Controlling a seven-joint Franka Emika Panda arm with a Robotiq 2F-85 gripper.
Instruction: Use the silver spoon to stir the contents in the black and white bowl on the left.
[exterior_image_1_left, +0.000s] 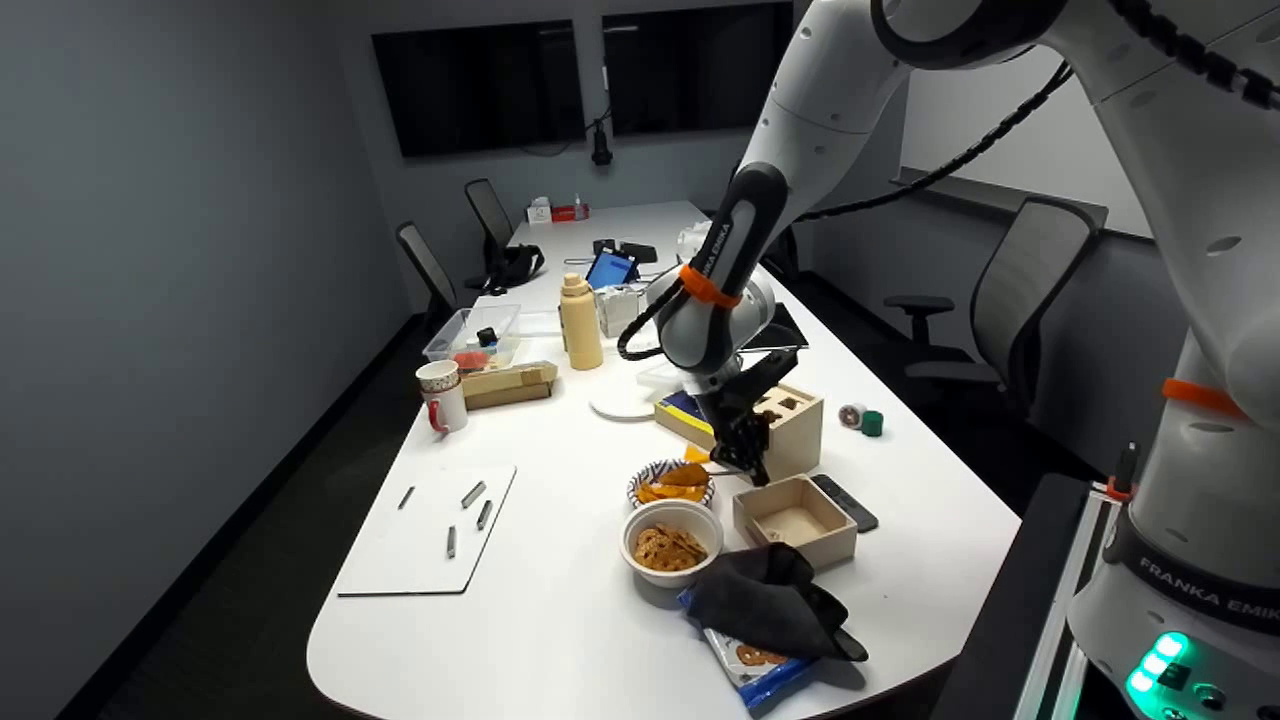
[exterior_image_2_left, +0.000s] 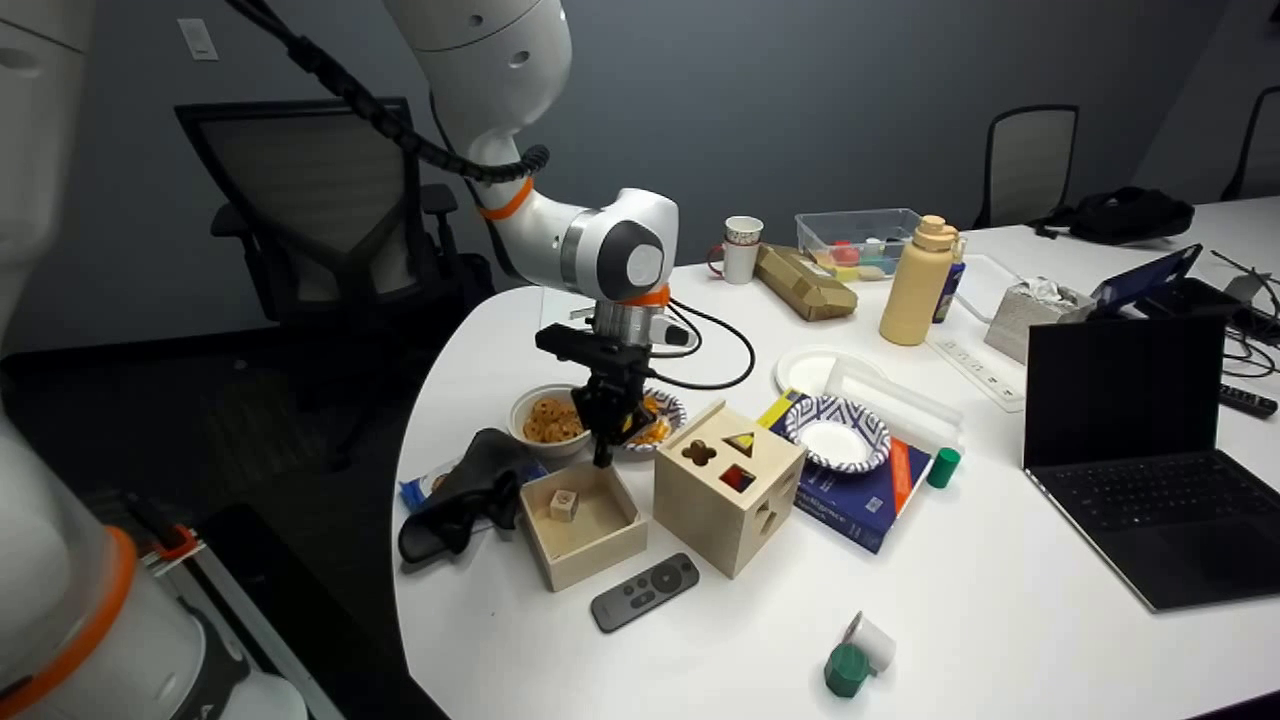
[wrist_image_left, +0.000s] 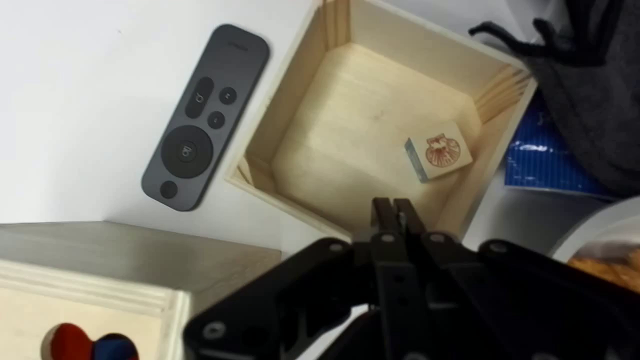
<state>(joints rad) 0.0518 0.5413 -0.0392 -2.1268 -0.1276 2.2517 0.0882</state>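
Note:
The black and white patterned bowl (exterior_image_1_left: 635, 492) holds a heap of orange-yellow contents (exterior_image_1_left: 668, 490). In an exterior view the bowl (exterior_image_2_left: 677, 408) and its contents (exterior_image_2_left: 657, 432) are partly hidden behind the gripper. My gripper (exterior_image_1_left: 757, 474) is beside the bowl, tilted, close to the wooden box; it also shows in the wrist view (wrist_image_left: 392, 202). It is shut on the silver spoon (exterior_image_1_left: 722, 472), which reaches as a thin line from the fingers to the contents. A small bit of the spoon (wrist_image_left: 402, 220) shows between the fingertips; its bowl end is hidden.
A white bowl (exterior_image_1_left: 629, 545) of brown snacks touches or nearly touches the patterned bowl. An open wooden box (exterior_image_2_left: 600, 572) with a small block, a wooden shape sorter (exterior_image_2_left: 705, 510), a remote (exterior_image_2_left: 645, 590) and a dark cloth (exterior_image_2_left: 465, 500) stand close by.

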